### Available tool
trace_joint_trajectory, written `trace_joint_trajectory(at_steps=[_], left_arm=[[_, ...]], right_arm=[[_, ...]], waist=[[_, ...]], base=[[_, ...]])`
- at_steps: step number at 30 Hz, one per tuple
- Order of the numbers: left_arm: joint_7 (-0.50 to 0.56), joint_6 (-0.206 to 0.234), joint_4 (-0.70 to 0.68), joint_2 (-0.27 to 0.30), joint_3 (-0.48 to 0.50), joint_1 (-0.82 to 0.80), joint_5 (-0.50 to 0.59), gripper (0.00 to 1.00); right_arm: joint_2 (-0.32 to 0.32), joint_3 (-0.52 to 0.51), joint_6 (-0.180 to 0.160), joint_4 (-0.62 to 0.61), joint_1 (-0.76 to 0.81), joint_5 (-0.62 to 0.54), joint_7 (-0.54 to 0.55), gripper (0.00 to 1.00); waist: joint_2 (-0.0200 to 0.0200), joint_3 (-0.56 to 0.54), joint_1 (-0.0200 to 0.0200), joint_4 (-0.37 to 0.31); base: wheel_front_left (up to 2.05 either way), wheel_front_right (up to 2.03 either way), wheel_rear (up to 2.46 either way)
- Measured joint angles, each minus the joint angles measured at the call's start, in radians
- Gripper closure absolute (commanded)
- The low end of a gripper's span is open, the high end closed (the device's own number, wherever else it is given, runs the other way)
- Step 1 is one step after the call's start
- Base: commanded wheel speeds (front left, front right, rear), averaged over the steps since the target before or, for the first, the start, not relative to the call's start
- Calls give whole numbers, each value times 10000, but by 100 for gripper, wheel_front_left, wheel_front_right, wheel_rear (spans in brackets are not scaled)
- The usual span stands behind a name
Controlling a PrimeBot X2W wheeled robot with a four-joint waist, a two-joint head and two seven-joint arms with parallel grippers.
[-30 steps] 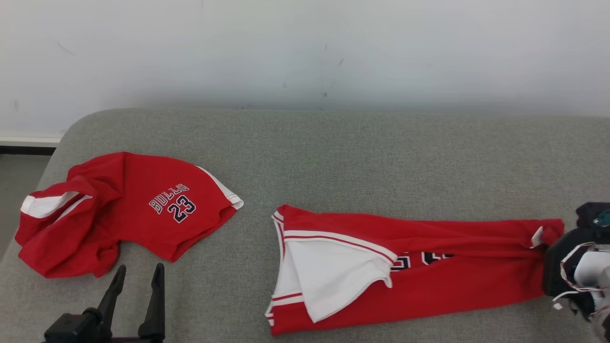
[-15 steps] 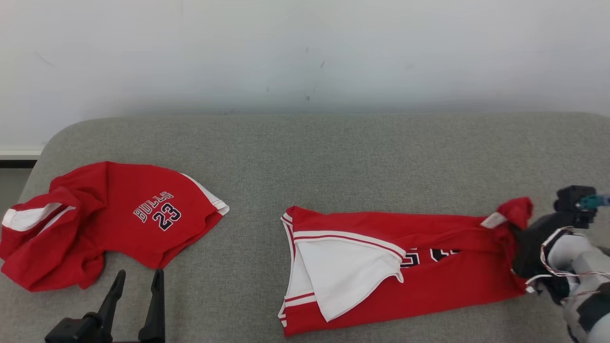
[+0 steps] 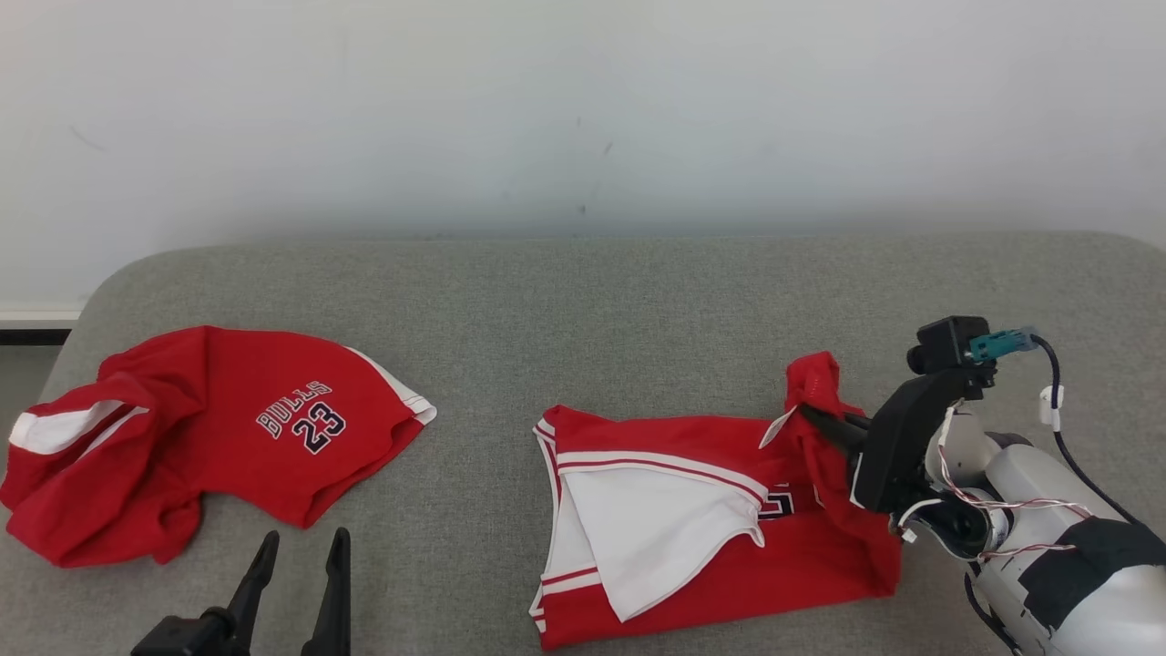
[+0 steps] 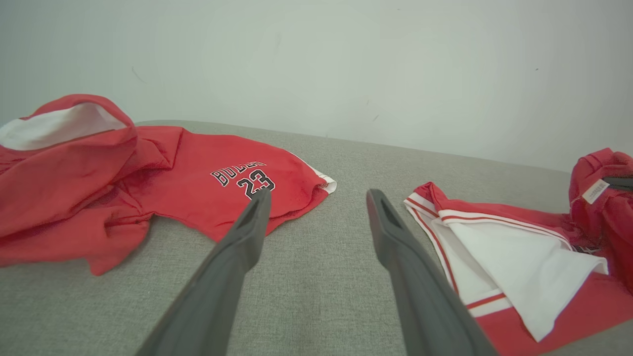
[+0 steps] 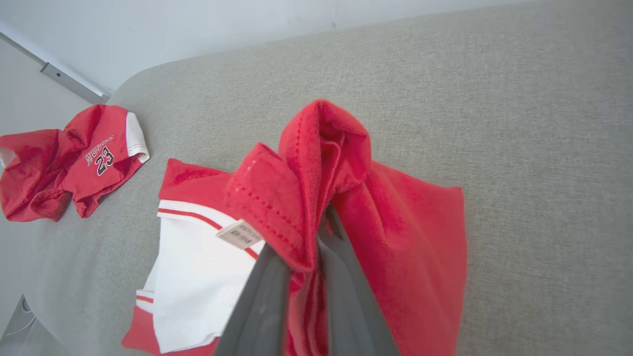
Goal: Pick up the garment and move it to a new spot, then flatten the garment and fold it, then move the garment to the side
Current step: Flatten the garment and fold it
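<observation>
the right end of the red jersey [image 3: 729, 569] is lifted off the grey cushion [image 3: 583, 301], pinched tight in the right hand [image 3: 811, 416], which is pointed leftward. the left hand [image 3: 306, 538] is held wide open, low.

Cushion [image 3: 583, 301]: wall [image 3: 583, 109] behind it.
Left part: second garment [image 3: 228, 428], lying on the cushion.
Right of centre: garment [image 3: 729, 574], on the cushion, well apart from the second garment. Its right end is raised, apparently clear of the cushion, between the fingers of the right gripper [image 3: 824, 421].
Front left: left gripper [image 3: 307, 534], before the second garment.
</observation>
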Motion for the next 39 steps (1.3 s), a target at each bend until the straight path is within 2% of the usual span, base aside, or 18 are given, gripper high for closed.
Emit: trace_joint_trajectory(at_steps=[12, 19, 28, 39], left_arm=[[0, -92, 332, -190, -167, -17, 0, 0], [0, -176, 431, -284, -186, -51, 0, 0], [0, -267, 591, -422, -291, -253, 0, 0], [0, -443, 848, -639, -364, -641, 0, 0]], right_arm=[[42, 217, 0, -1950, 138, 1260, 1601, 100], [153, 217, -35, -2276, 270, 1346, 2019, 100], [476, 284, -646, -2165, 258, 1459, 2314, 100], [886, 278, -1262, -1505, 255, 1379, 2125, 100]], waist=[[0, -139, 0, 503], [0, -143, 0, 900], [0, -36, 0, 1380], [0, 152, 0, 1835]], base=[[0, 0, 0], [0, 0, 0], [0, 0, 0], [0, 0, 0]])
